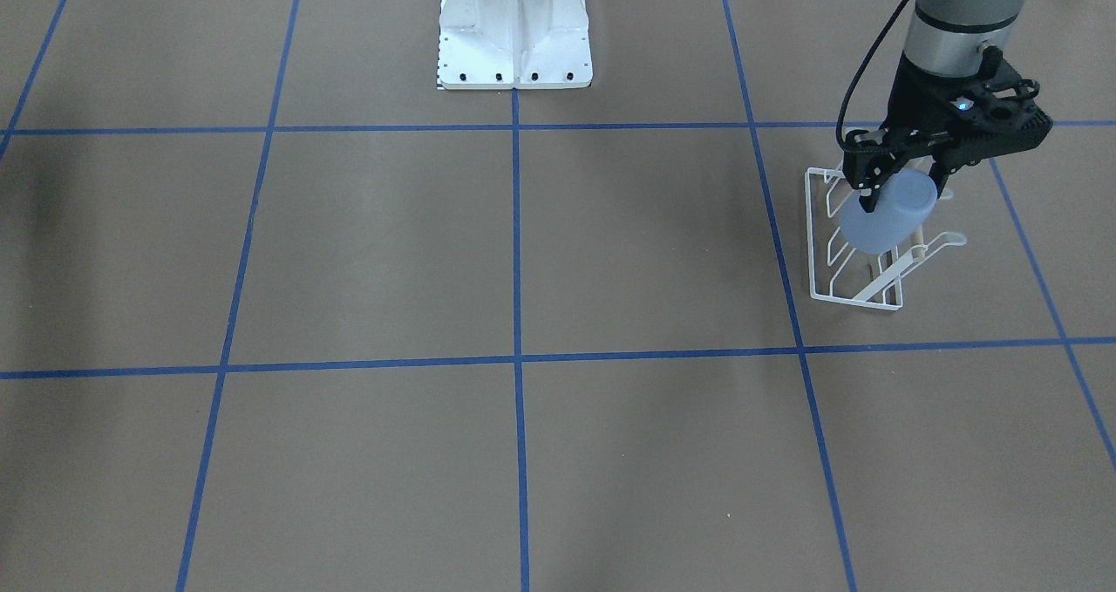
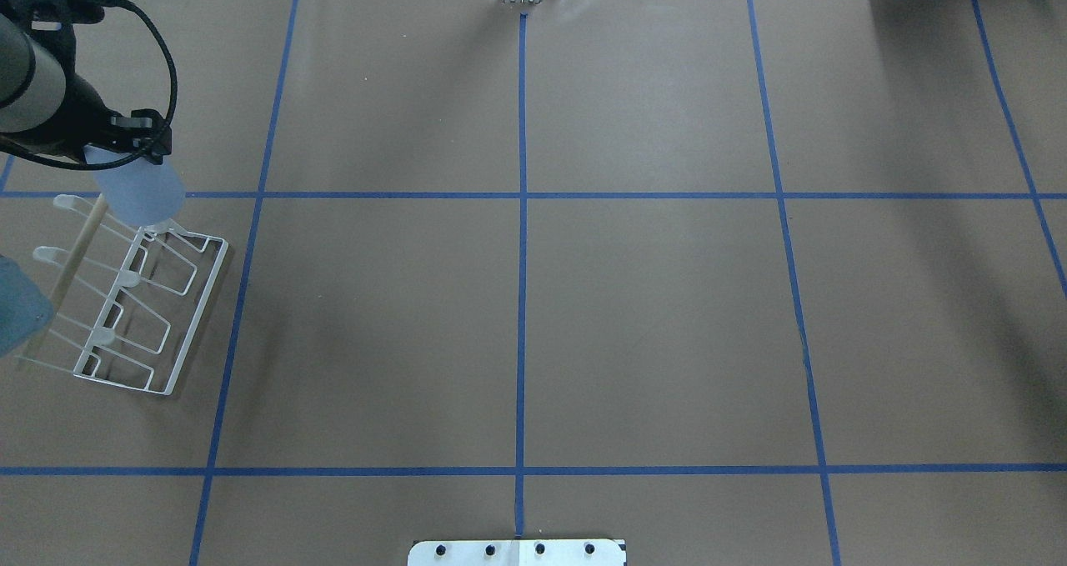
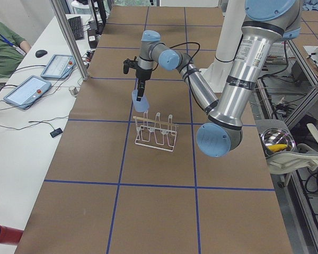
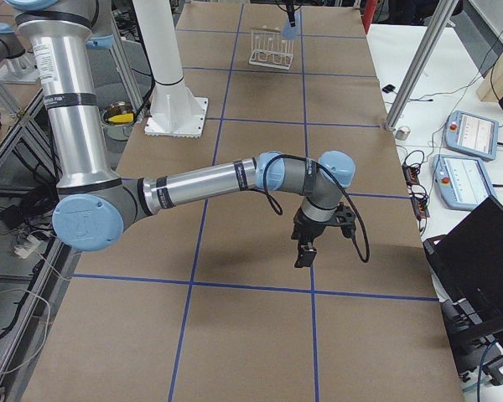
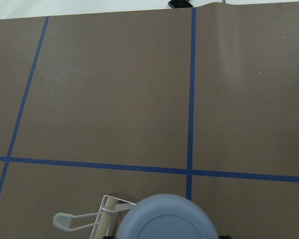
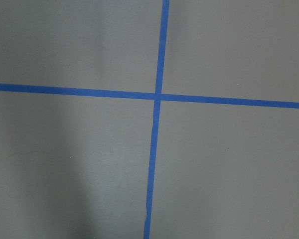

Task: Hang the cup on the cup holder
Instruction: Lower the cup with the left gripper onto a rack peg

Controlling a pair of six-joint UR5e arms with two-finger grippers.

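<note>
As it hangs in the left gripper (image 1: 902, 188), cup (image 1: 882, 219): tilted in the air, wide rim lower than its base, over the cup holder's (image 1: 810, 234) end farther from the robot.
Left gripper: fingers pinching the cup from two sides near its narrow base, above the cup holder.
Contact: whether the cup touches a prong of the cup holder cannot be told.
Cup holder: white wire, standing on the table (image 1: 366, 252) with its prongs (image 2: 48, 253) angled up.
Wooden rod (image 2: 77, 249): lies along the cup holder's raised side.
Right gripper (image 4: 306, 249): well apart from the cup holder, pointing down at the table; its fingers are spread.
Pedestal (image 1: 514, 34): white, well apart from the cup holder.
</note>
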